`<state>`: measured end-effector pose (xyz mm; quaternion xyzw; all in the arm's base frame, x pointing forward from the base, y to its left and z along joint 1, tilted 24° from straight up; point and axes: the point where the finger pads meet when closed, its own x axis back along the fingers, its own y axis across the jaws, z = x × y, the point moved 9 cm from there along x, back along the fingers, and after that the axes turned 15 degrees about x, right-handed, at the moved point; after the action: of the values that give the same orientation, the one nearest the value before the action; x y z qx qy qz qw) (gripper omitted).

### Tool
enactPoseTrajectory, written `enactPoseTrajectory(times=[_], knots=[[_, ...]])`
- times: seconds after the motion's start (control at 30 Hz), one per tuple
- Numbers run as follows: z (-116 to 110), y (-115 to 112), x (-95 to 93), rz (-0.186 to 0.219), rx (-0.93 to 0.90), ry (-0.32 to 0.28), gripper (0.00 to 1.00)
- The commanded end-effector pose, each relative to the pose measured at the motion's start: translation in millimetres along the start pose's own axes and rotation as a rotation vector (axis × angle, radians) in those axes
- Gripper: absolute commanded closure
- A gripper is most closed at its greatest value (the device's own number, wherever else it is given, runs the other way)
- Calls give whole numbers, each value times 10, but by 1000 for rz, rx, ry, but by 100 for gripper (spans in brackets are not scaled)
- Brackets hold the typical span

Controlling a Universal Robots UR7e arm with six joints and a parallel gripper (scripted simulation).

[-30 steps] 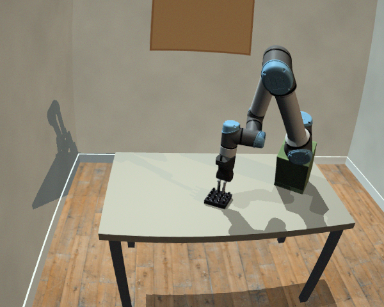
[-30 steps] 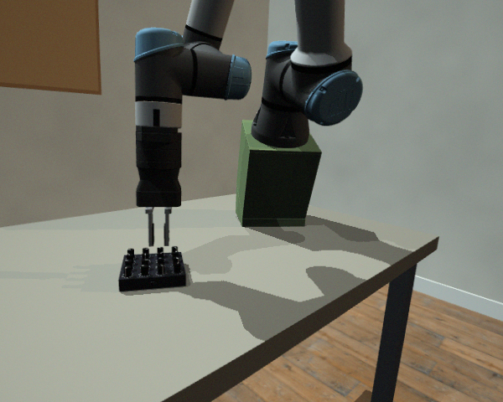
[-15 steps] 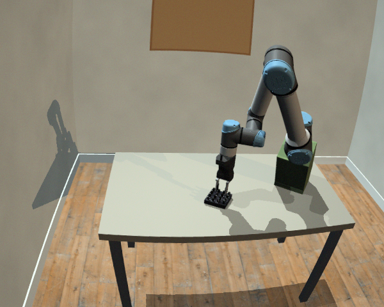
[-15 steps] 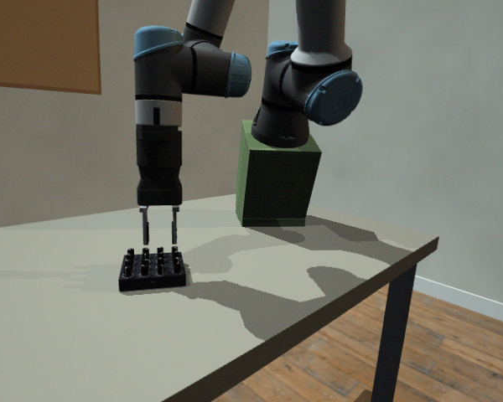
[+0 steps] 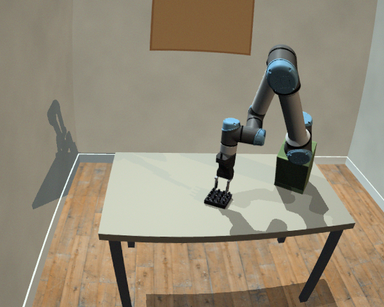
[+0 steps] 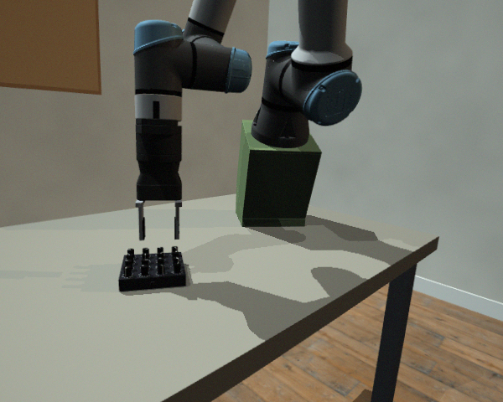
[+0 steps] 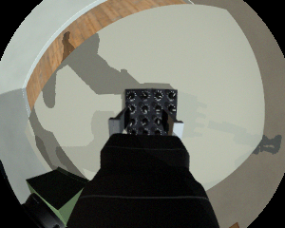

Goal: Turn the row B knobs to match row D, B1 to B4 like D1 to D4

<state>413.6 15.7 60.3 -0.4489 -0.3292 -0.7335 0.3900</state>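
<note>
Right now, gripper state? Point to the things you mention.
Gripper (image 5: 221,191) (image 6: 158,239) (image 7: 145,115): open wide, holding nothing, fingertips above the knob box (image 5: 215,203) (image 6: 152,283) (image 7: 151,104).

Open air separates the fingertips (image 6: 177,237) from the knobs (image 6: 144,270)

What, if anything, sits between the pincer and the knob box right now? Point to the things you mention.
Nothing visible. The open pincer (image 5: 222,190) (image 6: 158,239) (image 7: 145,115) is raised above the knob box (image 5: 215,203) (image 6: 152,283) (image 7: 151,91), with only a gap between fingertips and knobs in the exterior view.
</note>
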Motion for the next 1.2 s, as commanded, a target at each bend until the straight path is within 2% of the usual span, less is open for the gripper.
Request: enactPoseTrajectory(times=[0.0, 0.93, 1.17], knots=[[-3, -18, 71, 3, -1, 1, 0], [0, 15, 896, -2, 1, 0, 0], [0, 15, 1004, -2, 1, 0, 0]])
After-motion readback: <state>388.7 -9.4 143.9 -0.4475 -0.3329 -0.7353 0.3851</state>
